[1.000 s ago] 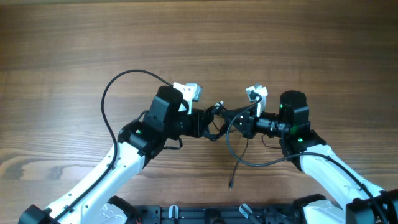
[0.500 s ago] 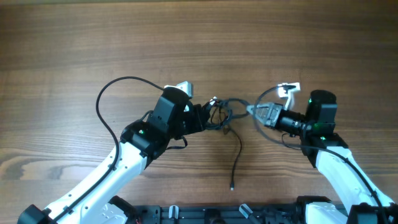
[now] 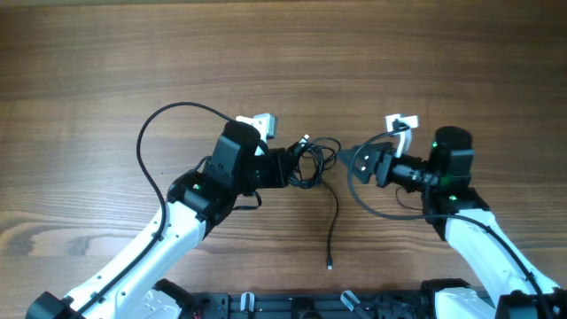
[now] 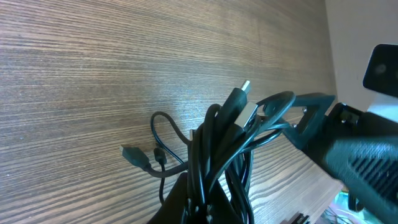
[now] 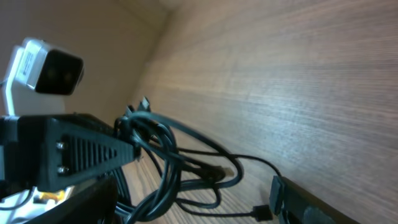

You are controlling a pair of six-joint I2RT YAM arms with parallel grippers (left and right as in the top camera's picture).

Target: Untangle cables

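The cables [image 3: 312,158] are a bundle of thin black loops hanging just above the table's middle, with my left gripper [image 3: 291,167] shut on its left side. One strand trails down to a plug end [image 3: 330,263] lying on the wood. In the left wrist view the cables [image 4: 224,140] rise from my left gripper [image 4: 205,210], a plug tip pointing up. My right gripper [image 3: 361,165] stands open just right of the bundle and holds nothing. In the right wrist view the cables [image 5: 163,158] hang from my shut left gripper.
A thick black arm wire [image 3: 152,133] arcs out left of the left arm. Another arm wire [image 3: 370,202] loops under the right gripper. A black rail [image 3: 292,306] runs along the near table edge. Bare wood table [image 3: 283,62] lies beyond both arms.
My right gripper pulled away to the right with a strand, then opened and let it go. The bundle stays in the left gripper, and a long strand now hangs to the table.
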